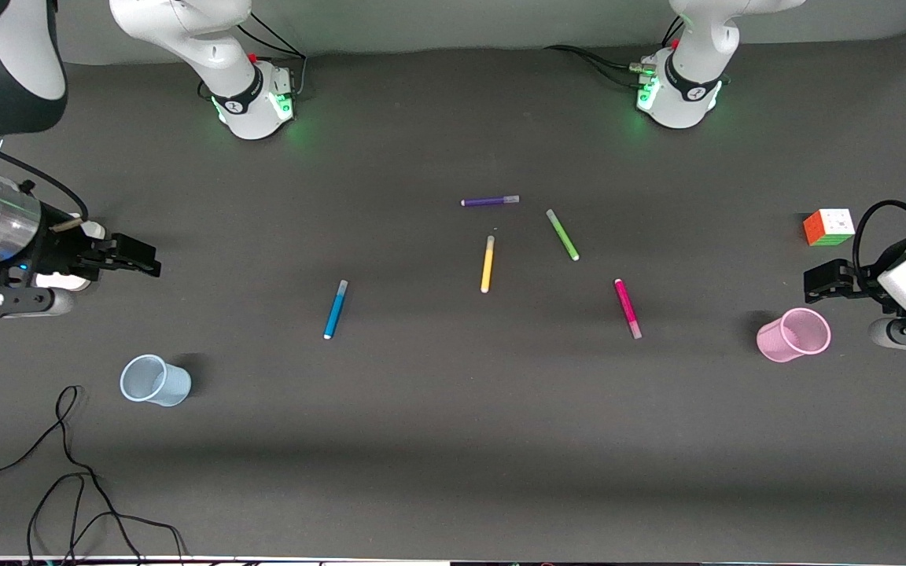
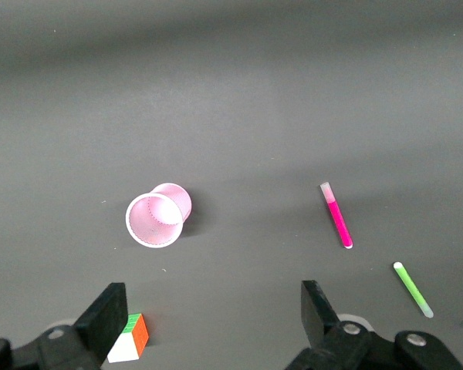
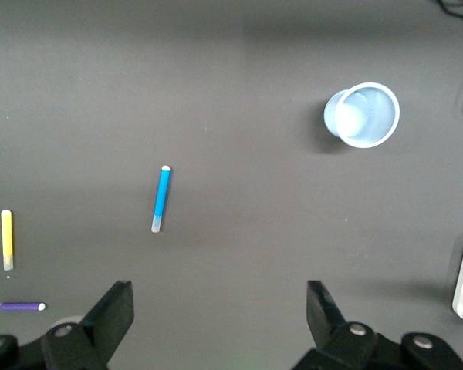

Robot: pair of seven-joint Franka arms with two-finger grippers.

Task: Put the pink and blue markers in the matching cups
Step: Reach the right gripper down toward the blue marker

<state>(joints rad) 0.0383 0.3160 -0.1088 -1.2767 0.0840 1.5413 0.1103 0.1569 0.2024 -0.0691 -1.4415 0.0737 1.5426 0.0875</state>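
Observation:
The blue marker (image 1: 335, 309) (image 3: 160, 198) lies flat on the dark table toward the right arm's end. The pale blue cup (image 1: 156, 380) (image 3: 362, 114) stands nearer the front camera than that marker. The pink marker (image 1: 627, 308) (image 2: 336, 216) lies flat toward the left arm's end, and the pink cup (image 1: 794, 335) (image 2: 159, 215) stands beside it, closer to the table's end. My right gripper (image 1: 150, 263) (image 3: 220, 312) hangs open and empty over bare table near the blue cup. My left gripper (image 1: 815, 284) (image 2: 212, 312) hangs open and empty over the table close to the pink cup.
A purple pen (image 1: 490, 201), a yellow pen (image 1: 487, 264) and a green pen (image 1: 562, 234) lie mid-table between the two markers. A multicoloured cube (image 1: 829, 226) (image 2: 129, 338) sits near the left gripper. Black cables (image 1: 68, 472) trail at the table's front corner by the blue cup.

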